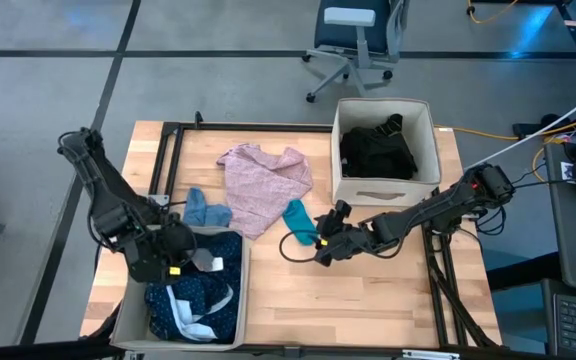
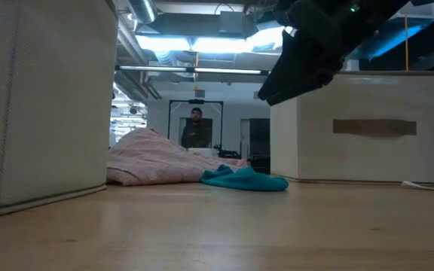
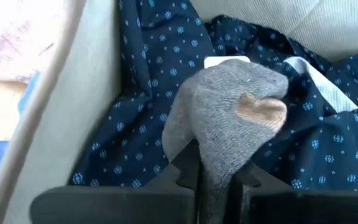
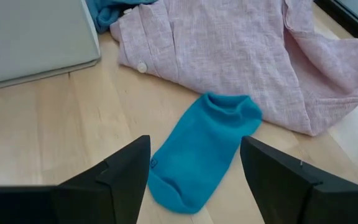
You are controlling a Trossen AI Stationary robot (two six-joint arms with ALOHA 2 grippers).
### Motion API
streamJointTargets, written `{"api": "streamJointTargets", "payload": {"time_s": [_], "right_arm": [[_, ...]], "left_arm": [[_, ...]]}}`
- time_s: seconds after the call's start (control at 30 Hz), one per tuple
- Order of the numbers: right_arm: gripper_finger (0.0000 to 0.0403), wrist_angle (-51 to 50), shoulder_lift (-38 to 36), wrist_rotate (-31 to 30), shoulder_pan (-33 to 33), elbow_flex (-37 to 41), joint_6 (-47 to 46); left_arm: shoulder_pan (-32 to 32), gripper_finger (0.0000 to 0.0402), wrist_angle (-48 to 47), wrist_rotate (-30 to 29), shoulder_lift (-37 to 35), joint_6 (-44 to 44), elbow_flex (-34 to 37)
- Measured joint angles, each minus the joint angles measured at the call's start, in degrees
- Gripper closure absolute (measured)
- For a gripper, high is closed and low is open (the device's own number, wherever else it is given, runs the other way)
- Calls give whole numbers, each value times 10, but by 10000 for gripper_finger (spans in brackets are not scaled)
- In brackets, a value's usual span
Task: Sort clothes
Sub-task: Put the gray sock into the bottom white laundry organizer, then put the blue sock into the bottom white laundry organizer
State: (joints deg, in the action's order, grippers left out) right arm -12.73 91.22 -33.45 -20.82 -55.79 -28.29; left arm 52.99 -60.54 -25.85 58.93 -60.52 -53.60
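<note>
- Two beige bins stand on the bench (image 1: 368,300): the far bin (image 1: 423,150) holds black pieces (image 1: 378,150); the near bin (image 1: 128,315) holds a navy dotted garment (image 3: 142,74).
- One pink shirt (image 1: 266,185), one teal sock (image 4: 201,149) and one blue item (image 1: 206,210) lie on the bench.
- The left gripper (image 3: 213,177), over the near bin, pinches one grey sock (image 3: 229,112).
- The right gripper (image 4: 194,177) hovers spread wide over the teal sock, empty.

teal sock (image 4: 199,148): flat, mid-table | pink shirt (image 1: 264,184): crumpled, just beyond | grey sock (image 3: 229,118): over navy dotted garment (image 3: 135,118), near-left
</note>
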Motion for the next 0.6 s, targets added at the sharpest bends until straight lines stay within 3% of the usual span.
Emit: {"api": "streamJointTargets", "payload": {"time_s": [0.23,0.43,0.53,0.6], "right_arm": [[155,5,4,0,0,0,0],[155,13,11,0,0,0,0],[155,22,18,0,0,0,3],[155,37,27,0,0,0,4]], "left_arm": [[-15,303,16,8,1,-7,0],[-24,228,10,130,-20,1,-26],[-24,213,15,125,-46,9,-54],[-24,209,20,91,-61,35,-64]]}}
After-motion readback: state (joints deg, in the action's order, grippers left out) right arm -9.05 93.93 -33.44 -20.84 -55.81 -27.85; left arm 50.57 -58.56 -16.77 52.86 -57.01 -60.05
